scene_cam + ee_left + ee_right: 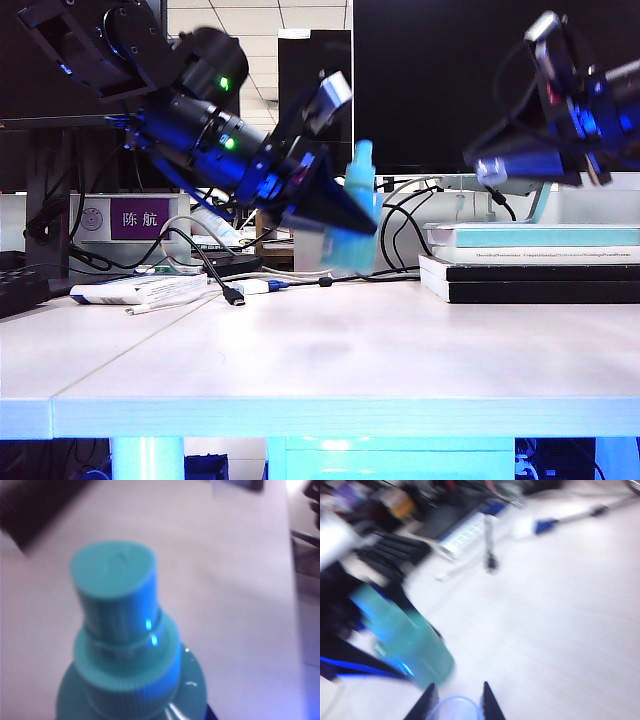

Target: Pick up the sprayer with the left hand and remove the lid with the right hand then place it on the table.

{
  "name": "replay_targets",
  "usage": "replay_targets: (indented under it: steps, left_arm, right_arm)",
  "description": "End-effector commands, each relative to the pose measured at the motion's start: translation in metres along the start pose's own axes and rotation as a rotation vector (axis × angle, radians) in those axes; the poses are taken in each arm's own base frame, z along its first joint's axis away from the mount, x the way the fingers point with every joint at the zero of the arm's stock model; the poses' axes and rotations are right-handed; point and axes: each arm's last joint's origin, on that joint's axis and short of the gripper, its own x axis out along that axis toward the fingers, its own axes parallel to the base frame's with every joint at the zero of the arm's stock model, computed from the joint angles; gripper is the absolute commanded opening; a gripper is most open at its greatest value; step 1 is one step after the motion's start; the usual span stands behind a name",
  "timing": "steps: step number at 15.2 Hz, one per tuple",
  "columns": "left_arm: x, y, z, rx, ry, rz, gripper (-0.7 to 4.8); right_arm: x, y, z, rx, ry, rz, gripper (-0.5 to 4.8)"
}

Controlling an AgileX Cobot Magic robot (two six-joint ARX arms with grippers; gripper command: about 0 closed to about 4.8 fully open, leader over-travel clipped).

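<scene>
- Left pincer (345, 215) was clamped on the sprayer (355, 225), held tilted above the surface (330, 370).
- Right pincer (456, 702) gripped a clear round piece, probably the lid (454, 709) (nozzle looked bare in left wrist view).
- Next: lower the lid onto the bare surface.
- Behind: books (530, 262), cables, dark monitors.

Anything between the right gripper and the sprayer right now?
Nothing: in the exterior view only open air separates the right gripper from the sprayer, held by the left gripper.
</scene>
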Motion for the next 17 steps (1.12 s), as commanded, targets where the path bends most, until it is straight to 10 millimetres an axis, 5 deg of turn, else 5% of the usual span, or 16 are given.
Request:
replay_targets:
  steps: [1, 5, 8, 13, 17]
  left_arm:
    - [-0.003, 0.004, 0.017, 0.112, -0.122, 0.062, 0.18]
    - [-0.006, 0.006, 0.007, 0.152, -0.187, 0.093, 0.16]
    - [-0.014, 0.018, -0.016, 0.019, -0.223, 0.128, 0.15]
    - [-0.029, 0.033, -0.023, -0.038, -0.282, 0.185, 0.12]
    - [-0.016, 0.035, -0.038, -0.061, -0.268, 0.146, 0.12]
  right_arm:
    - [-0.001, -0.002, 0.001, -0.047, -0.010, -0.095, -0.05]
    - [-0.001, -0.005, 0.001, -0.071, -0.023, -0.203, -0.05]
    - [-0.001, -0.007, 0.002, -0.081, -0.037, -0.257, -0.05]
    - [0.001, -0.011, 0.000, -0.075, -0.035, -0.303, -0.05]
    - [0.012, -0.024, -0.016, -0.027, 0.023, -0.294, -0.05]
